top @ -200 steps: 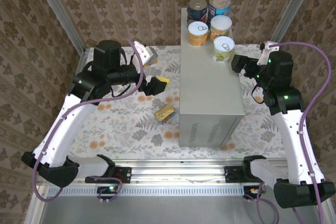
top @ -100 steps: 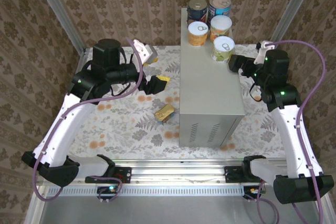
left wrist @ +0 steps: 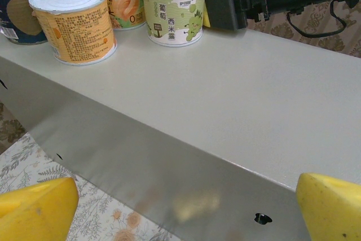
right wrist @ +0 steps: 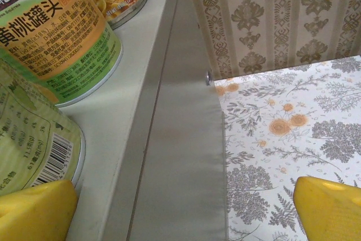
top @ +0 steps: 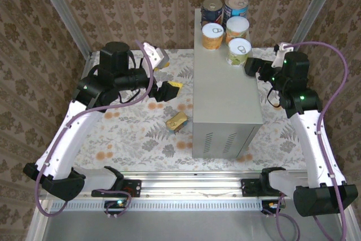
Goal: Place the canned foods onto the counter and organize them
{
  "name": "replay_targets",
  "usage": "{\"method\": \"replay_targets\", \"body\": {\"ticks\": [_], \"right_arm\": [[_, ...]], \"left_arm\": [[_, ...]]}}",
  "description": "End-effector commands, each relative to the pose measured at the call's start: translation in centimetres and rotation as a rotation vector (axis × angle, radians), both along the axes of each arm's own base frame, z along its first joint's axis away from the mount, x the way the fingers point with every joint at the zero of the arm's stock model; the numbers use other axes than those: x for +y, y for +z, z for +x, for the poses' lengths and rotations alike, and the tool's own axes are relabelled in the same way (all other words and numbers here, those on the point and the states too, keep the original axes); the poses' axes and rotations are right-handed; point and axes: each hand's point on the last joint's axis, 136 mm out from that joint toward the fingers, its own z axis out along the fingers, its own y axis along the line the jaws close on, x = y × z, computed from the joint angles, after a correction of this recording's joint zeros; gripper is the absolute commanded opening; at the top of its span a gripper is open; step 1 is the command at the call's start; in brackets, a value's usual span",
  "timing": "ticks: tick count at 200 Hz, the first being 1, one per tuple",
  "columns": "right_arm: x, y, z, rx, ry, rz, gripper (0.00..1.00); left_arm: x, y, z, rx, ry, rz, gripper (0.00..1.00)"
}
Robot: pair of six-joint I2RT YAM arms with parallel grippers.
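The counter (top: 225,91) is a tall grey box standing on the floral floor. Several round cans stand on its far end: dark (top: 212,8), blue (top: 236,5), orange (top: 212,35), peach-labelled (top: 237,26) and green (top: 240,52). The flat gold tin (top: 177,121) lies on the floor by the counter's left side. My left gripper (top: 169,91) hovers open left of the counter, its yellow fingertips (left wrist: 39,207) wide apart and facing the orange can (left wrist: 73,22) and green can (left wrist: 173,7). My right gripper (top: 252,69) is open at the counter's right edge beside the green can (right wrist: 28,134), holding nothing.
Patterned walls and slanted metal posts (top: 67,18) close in the back and sides. The floral floor (top: 130,134) has free room left of the counter. A metal rail (top: 192,187) runs along the near edge by the arm bases.
My right gripper has edged left, closer to the green can on the counter. The left arm has hardly moved, and the cans stay put.
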Motion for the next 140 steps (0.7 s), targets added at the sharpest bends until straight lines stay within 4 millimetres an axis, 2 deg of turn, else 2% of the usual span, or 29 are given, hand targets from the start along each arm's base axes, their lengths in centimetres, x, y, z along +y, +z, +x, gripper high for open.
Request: {"method": "replay_targets", "body": {"ticks": [1,24,63,101,140], "right_arm": [[0.1,0.4,0.6,-0.01,0.008,0.001,1.0],[-0.1,0.5,0.2,-0.011,-0.002,-0.007,1.0],[-0.6,1.7,-1.8,-0.047,-0.005,-0.068,1.0],[0.9,2.7,-4.5,-0.129,0.083,-0.175,1.0],[2.7,3.3,-6.1,-0.155,0.143,-0.237,0.98]], "left_arm": [[0.4,1.4,-0.7,-0.018,-0.009,-0.031,1.0],[0.5,1.4,-0.9,-0.017,-0.008,-0.03,1.0],[0.6,1.3,-0.9,-0.018,-0.005,-0.03,1.0],[0.5,1.0,-0.9,-0.012,-0.011,-0.034,1.0],[0.3,1.0,-1.0,-0.009,-0.018,-0.039,1.0]]}}
